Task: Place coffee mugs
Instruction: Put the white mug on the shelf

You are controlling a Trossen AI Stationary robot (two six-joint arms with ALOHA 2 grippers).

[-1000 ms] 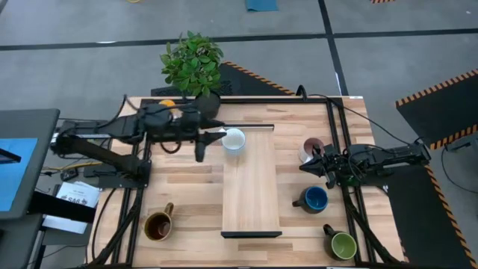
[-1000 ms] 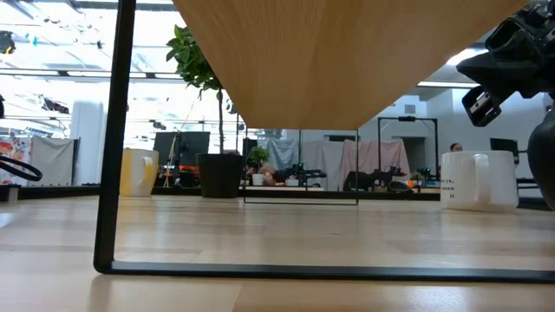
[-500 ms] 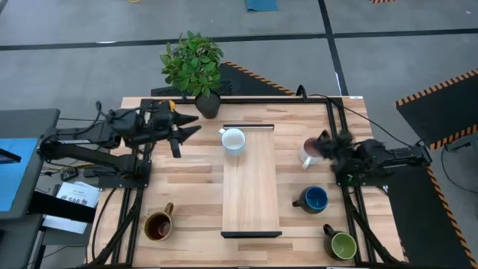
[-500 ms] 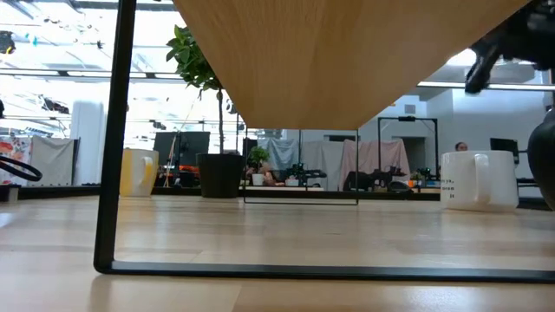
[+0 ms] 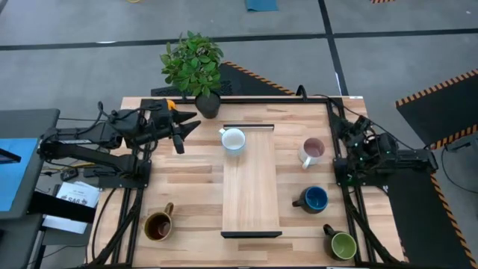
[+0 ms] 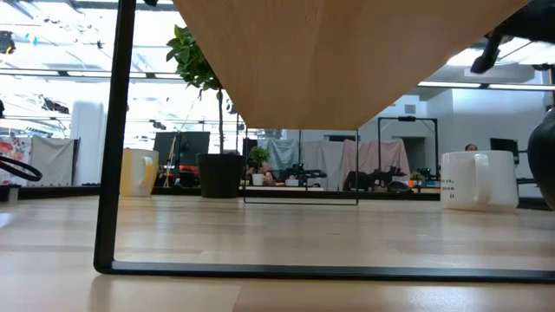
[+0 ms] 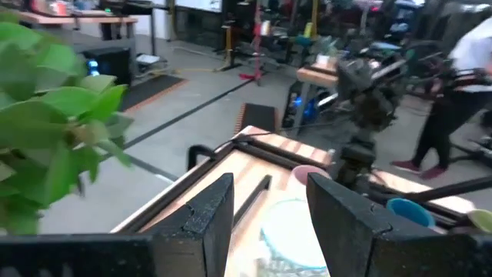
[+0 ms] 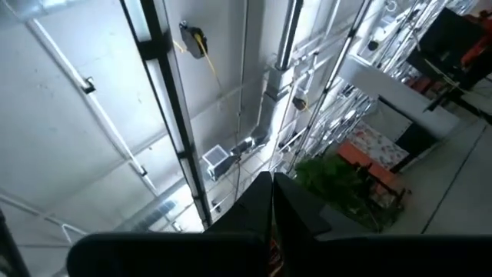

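The white/pale blue mug [image 5: 234,140] stands on the far end of a raised wooden board [image 5: 252,194]. On the table stand the pinkish-mauve mug [image 5: 311,152], the dark blue mug [image 5: 314,198], the green mug [image 5: 342,245] and the glossy brown mug [image 5: 157,224]. The orange mug [image 5: 168,104] shows partly behind my left arm. My left gripper [image 5: 188,134] is open, left of the white mug and apart from it [image 7: 269,204]. My right gripper [image 5: 349,128] is shut at the table's right edge, tipped upward toward the ceiling [image 8: 270,188].
A potted plant [image 5: 196,67] stands at the far edge, close to my left gripper. The board sits on a black frame [image 6: 113,173] above the table top. A black rail [image 5: 336,149] runs along the right side. Bare table lies between the board and the brown mug.
My left gripper has drawn back from the white mug toward the table's left edge; the mug stays on the board. My right gripper has pulled away from the pinkish-mauve mug toward the right edge, risen and tipped upward; that mug stays on the table.
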